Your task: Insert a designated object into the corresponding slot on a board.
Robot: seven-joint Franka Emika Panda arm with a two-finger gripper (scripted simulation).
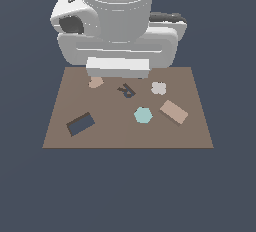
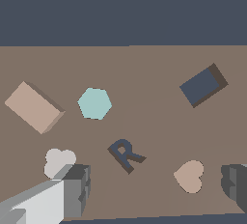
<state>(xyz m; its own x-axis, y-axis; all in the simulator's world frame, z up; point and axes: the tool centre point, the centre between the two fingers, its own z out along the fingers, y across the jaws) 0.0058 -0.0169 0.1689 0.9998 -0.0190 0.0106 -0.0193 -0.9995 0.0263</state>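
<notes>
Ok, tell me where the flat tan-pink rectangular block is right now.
The flat tan-pink rectangular block lies on the brown rectangular board toward the exterior view's right, just beside the teal hexagon, far across from the dark navy rectangular slot.

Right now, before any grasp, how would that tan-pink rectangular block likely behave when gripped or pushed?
The tan-pink block looks rigid, so it probably won't flex. Lying flat on the board, it should slide rather than roll or tip. Its straight parallel sides likely suit the open gripper.
</notes>
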